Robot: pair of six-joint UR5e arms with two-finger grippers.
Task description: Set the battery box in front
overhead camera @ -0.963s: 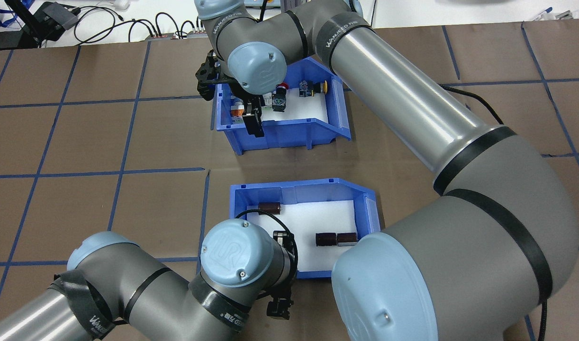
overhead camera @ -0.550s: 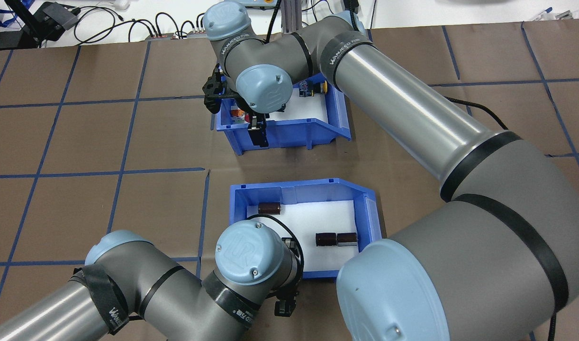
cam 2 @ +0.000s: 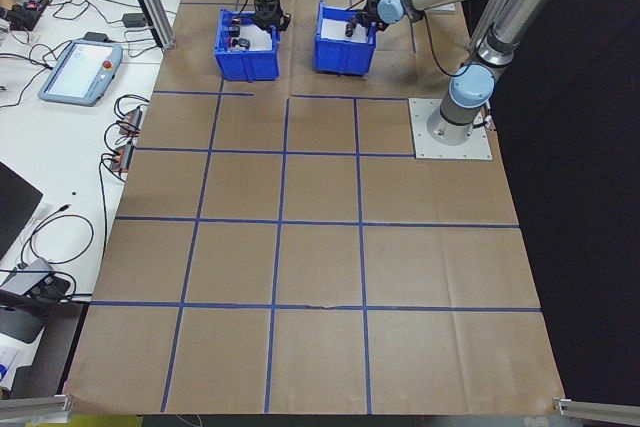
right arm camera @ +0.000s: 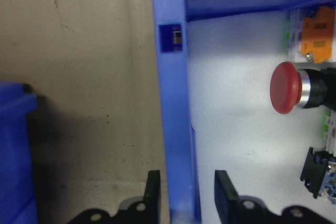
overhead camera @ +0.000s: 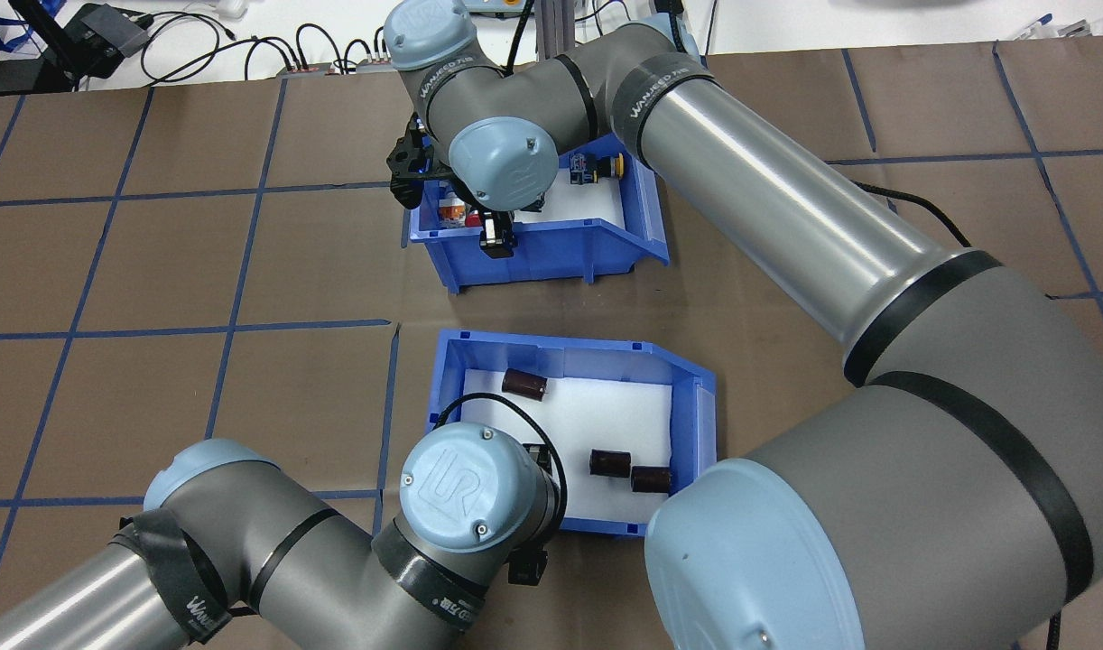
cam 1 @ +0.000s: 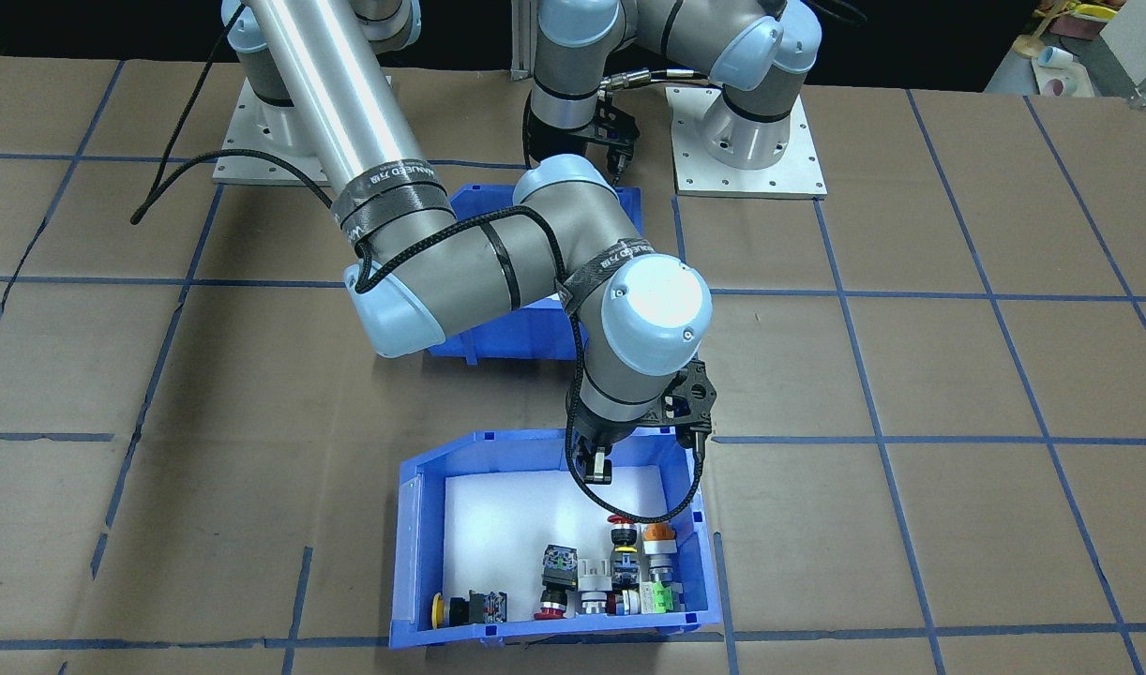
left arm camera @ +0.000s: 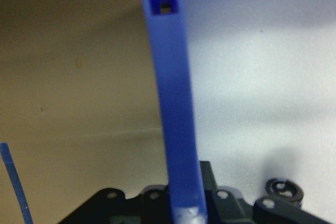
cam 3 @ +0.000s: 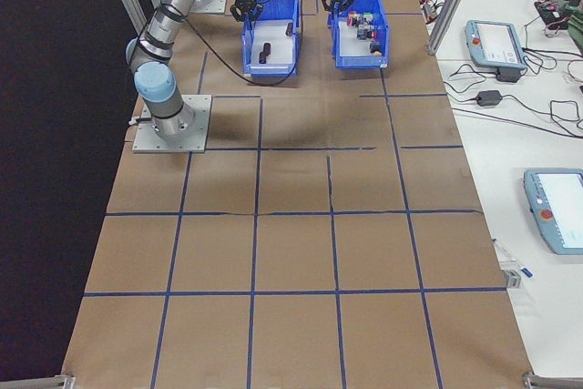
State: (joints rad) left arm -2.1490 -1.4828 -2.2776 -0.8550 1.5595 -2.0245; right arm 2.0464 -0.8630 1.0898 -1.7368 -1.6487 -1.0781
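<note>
Close to the robot's base, the battery box [overhead camera: 590,354] sits slightly askew to the desk's [overhead camera: 154,271] tape lines, with the button bin [overhead camera: 560,255] just beyond it on the far side. The left end effector [left arm camera: 184,211] is on the box's robot-side wall; that wall runs straight into its middle and the fingers are hidden, so I judge it clamped on the wall.

The right end effector [right arm camera: 182,192] straddles the bin's near wall, one finger outside and one inside; there is a gap on each side and it grips nothing.

To go in front, the box probably has to swap places with the bin. The wall should sit deep in each grip, and both containers should stay low and level. Each should swing wide of the other so the rims don't clip.

The box holds three dark batteries [overhead camera: 523,384] loose on its white floor; these could roll if it tips. The bin holds coloured switches at its far end, among them a red button [right arm camera: 286,87].
</note>
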